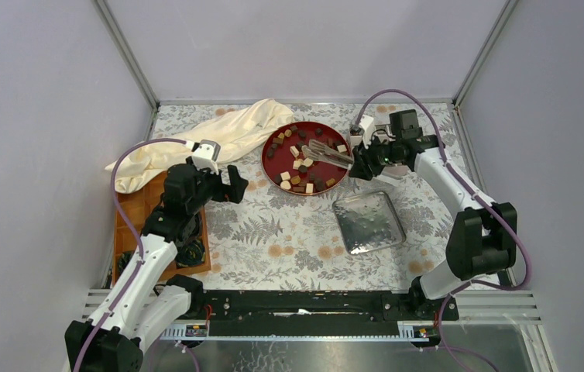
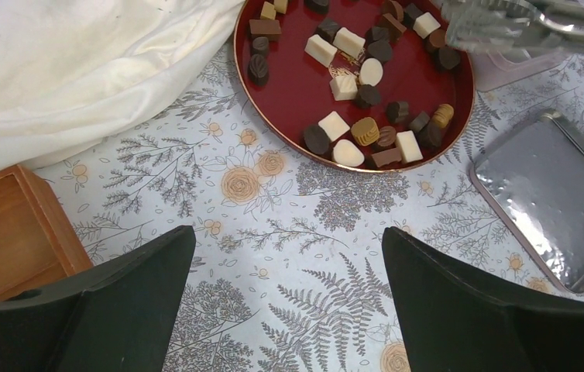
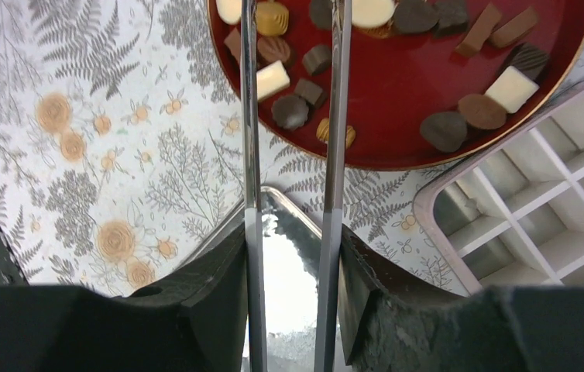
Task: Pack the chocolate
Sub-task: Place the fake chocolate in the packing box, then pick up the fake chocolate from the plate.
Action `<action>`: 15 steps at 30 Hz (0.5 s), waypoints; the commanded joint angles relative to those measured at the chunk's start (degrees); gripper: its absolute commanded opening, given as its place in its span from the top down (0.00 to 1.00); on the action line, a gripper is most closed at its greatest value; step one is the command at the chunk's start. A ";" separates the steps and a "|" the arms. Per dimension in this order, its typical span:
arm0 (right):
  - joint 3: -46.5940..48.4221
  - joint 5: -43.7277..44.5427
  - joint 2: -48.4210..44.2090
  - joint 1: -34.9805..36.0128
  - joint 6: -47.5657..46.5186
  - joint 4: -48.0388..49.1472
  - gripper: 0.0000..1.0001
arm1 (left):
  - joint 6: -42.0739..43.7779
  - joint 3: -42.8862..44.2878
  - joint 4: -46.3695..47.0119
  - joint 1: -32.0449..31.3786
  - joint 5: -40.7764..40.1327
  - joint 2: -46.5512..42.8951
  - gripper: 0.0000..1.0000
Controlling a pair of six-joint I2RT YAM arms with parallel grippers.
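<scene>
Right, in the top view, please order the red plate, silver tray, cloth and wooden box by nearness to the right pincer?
1. Red plate, beside the right pincer.
2. Silver tray, nearer the bases.
3. Cloth, back left.
4. Wooden box, far left.

**One open, one clamped**

So the left arm [image 1: 138,267] is bent over the tabletop's left edge, left gripper [image 1: 231,186] spread wide, nothing in it. The right arm [image 1: 459,194] reaches toward the red plate, right gripper [image 1: 358,163] pinching tongs [image 1: 328,153].

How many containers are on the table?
4: red plate at the back, silver tin nearer, white divided box right of the plate, wooden box at left edge. The cloth could hide more.
</scene>
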 commanded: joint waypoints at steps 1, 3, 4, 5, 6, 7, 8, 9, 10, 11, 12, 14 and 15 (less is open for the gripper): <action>2.68 2.88 1.11 1.60 -6.84 -4.23 0.54 | 1.47 -0.51 0.63 -0.09 -1.99 -0.71 0.01; 2.82 3.86 1.33 2.26 -9.68 -6.22 0.54 | 1.38 -0.66 0.74 -0.12 -1.98 -1.04 0.01; 2.75 4.87 1.48 2.53 -10.50 -6.63 0.54 | 1.38 -0.62 0.74 -0.13 -2.02 -1.25 0.01; 2.74 5.73 1.76 2.65 -11.07 -6.94 0.54 | 1.30 -0.68 0.73 -0.17 -2.00 -1.50 0.01; 2.84 6.96 2.02 2.70 -11.32 -7.21 0.54 | 1.25 -0.74 0.87 -0.14 -1.95 -1.74 0.01; 3.05 7.65 2.29 2.70 -11.45 -7.48 0.54 | 1.14 -0.77 1.00 -0.13 -1.89 -2.05 0.01; 3.27 8.22 2.60 2.71 -11.59 -7.82 0.54 | 1.08 -0.79 1.02 -0.13 -1.79 -2.20 0.01; 3.45 8.82 2.94 2.71 -11.81 -8.22 0.54 | 0.97 -0.77 1.11 -0.13 -1.69 -2.35 0.01; 3.71 9.24 3.23 2.75 -12.20 -8.76 0.54 | 0.82 -0.73 1.09 -0.14 -1.39 -2.47 0.01; 3.85 9.78 3.39 2.79 -12.59 -9.28 0.54 | 0.65 -0.69 1.10 -0.13 -0.99 -2.52 0.01; 3.89 10.62 3.50 2.79 -12.69 -9.46 0.54 | 0.41 -0.67 1.12 -0.13 -0.66 -2.68 0.01; 3.40 13.14 3.48 2.79 -11.26 -7.74 0.54 | 0.04 -0.50 1.07 -0.14 0.16 -2.80 0.01; 3.18 14.35 3.62 2.79 -9.75 -6.20 0.54 | -0.21 -0.37 1.19 -0.13 0.67 -2.91 0.01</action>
